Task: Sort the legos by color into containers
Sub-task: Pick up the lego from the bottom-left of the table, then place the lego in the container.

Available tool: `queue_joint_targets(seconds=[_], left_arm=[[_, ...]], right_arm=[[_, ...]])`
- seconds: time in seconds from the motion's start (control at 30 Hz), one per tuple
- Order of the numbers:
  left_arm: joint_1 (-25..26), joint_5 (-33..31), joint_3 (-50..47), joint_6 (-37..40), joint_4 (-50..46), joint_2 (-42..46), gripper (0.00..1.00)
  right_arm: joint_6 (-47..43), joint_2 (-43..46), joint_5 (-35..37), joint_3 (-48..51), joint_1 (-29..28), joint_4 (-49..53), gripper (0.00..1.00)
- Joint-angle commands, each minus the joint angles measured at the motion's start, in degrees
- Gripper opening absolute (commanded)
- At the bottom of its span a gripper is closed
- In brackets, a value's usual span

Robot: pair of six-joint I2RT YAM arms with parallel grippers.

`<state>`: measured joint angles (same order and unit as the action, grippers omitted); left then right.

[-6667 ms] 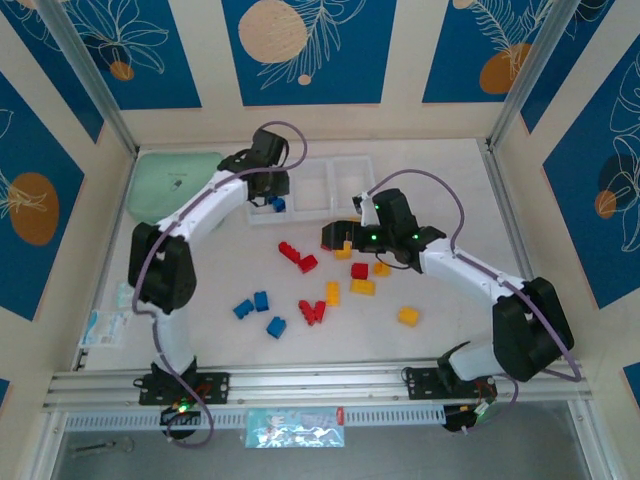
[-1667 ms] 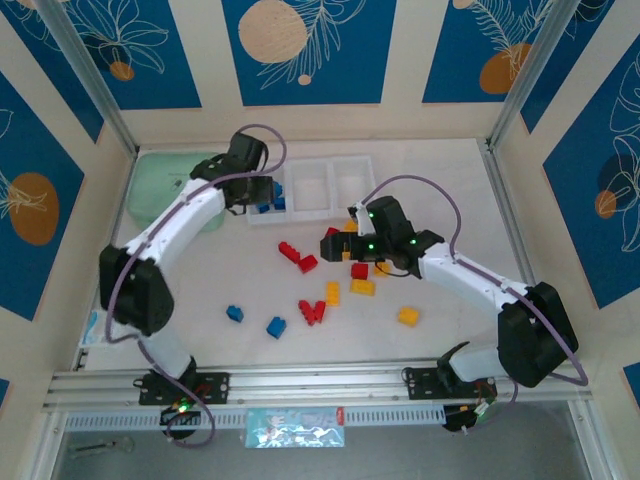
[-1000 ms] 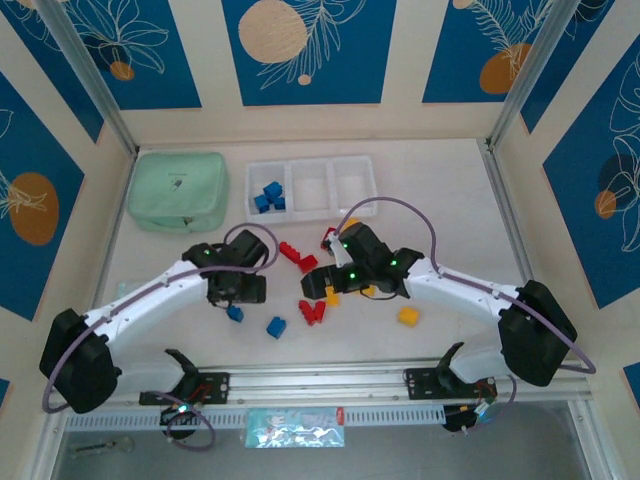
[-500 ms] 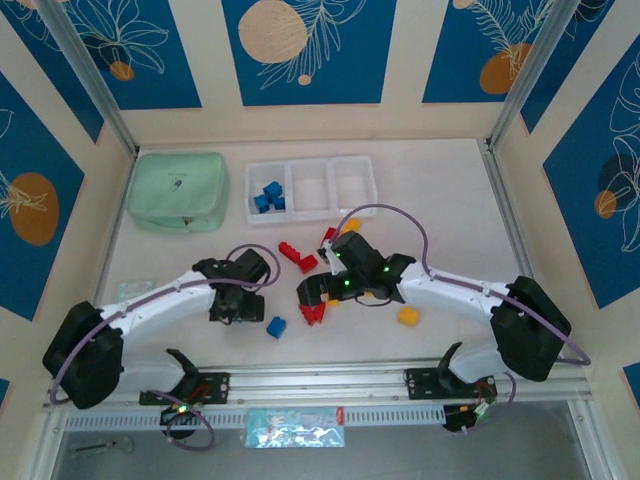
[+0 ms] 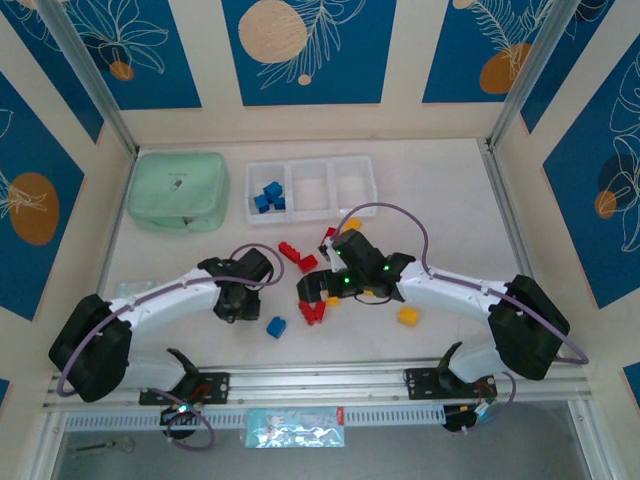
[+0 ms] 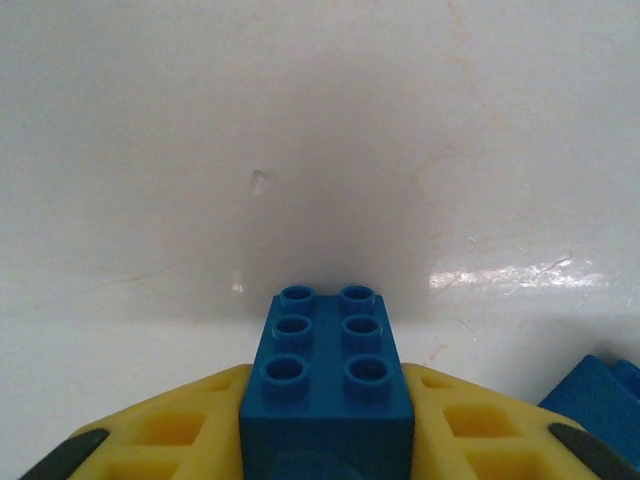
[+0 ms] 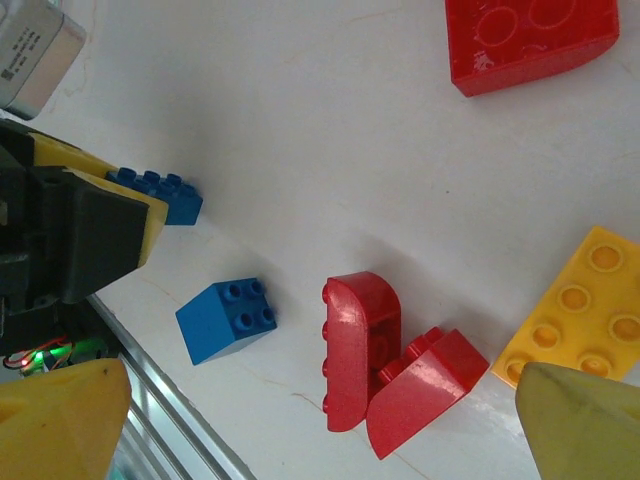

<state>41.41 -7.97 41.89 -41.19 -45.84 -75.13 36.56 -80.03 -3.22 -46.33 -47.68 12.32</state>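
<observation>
My left gripper (image 5: 236, 306) is down at the table and shut on a blue lego (image 6: 328, 378), which sits studs-up between the yellow fingers (image 6: 180, 440). My right gripper (image 5: 314, 296) hangs open over two red legos (image 7: 363, 350) lying together. A loose blue lego (image 7: 228, 318) rests between the two grippers, and a yellow lego (image 7: 575, 320) lies just past the red pair. The containers (image 5: 310, 188) stand at the back, with several blue legos (image 5: 268, 196) in the left bin. More red legos (image 5: 298, 257) and a yellow one (image 5: 407, 316) are scattered on the table.
A mint-green pouch (image 5: 177, 190) lies at the back left beside the bins. The metal rail (image 5: 320, 380) runs along the near edge, close to the loose blue brick (image 5: 276, 326). A large red brick (image 7: 530, 40) lies beyond the right gripper.
The left gripper's jaws have closed on the blue lego on the table. The right gripper has moved over the red legos, staying open.
</observation>
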Motion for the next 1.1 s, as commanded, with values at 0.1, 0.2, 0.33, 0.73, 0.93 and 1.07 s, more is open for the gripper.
queue_joint_targets(seconds=[0.1,0.2,0.33,0.73,0.93,1.07], left_arm=[[0.34,-2.05,3.28,1.08,-3.74,2.46,0.29],[0.26,-4.42,5.34,1.27,-4.91,5.08,0.27],[-0.58,-7.44,10.92,3.16,-4.79,6.45,0.26],[-9.26,-9.81,34.22,14.57,1.08,-10.26,0.26],[-15.03,-9.12,44.88,16.8,3.92,-23.17,0.26],[-16.4,-10.58,54.86,18.4,1.63,-32.95,0.27]], right_arm=[[1.25,3.09,-1.35,1.68,2.35,-0.88,0.99],[0.54,4.25,-1.17,1.99,3.65,-0.83,0.99],[-0.16,4.89,-2.94,1.45,7.15,-0.75,0.99],[-5.23,5.44,0.83,-3.07,12.35,-0.58,0.99],[-6.54,3.72,0.26,-4.59,15.07,-2.53,0.99],[-6.14,1.81,-1.88,-6.58,16.89,-0.97,0.99]])
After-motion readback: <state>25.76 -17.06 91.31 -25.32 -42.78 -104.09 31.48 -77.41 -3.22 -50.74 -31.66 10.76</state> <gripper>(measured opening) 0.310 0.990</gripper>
